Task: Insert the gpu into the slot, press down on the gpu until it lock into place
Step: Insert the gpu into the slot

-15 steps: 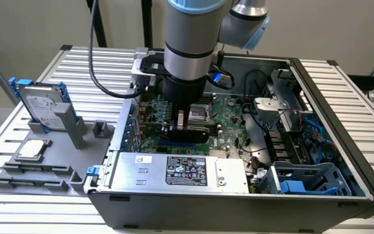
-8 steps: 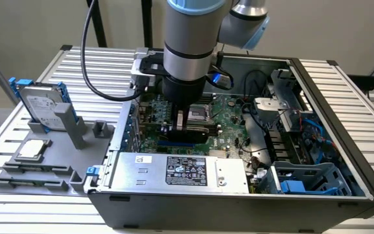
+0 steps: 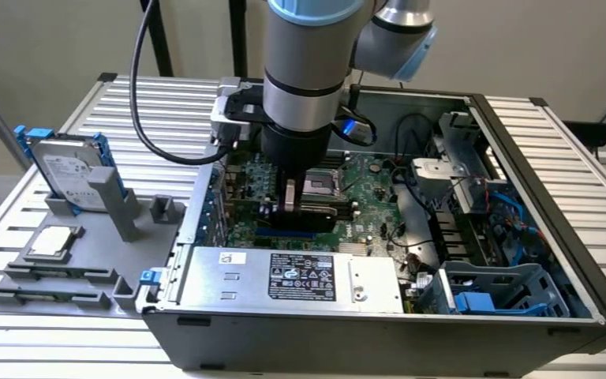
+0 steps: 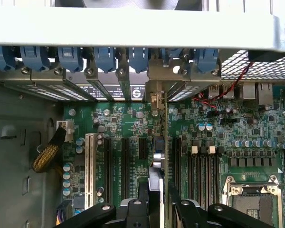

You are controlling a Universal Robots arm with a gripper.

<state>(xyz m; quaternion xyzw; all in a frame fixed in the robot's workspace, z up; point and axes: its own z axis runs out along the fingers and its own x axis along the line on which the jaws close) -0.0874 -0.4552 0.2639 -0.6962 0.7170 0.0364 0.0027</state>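
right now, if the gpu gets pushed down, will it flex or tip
Likely stiff: the gpu is a flat board under a dark shroud, so it should barely flex. It stands on its thin edge at the slot, so an off-centre push may tip it sideways.

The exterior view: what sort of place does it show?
Probably a robotics lab bench for computer assembly: a robot arm reaches into an open computer case on a slatted metal table.

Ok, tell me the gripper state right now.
Gripper: closed on the gpu, holding it on edge between its fingers.
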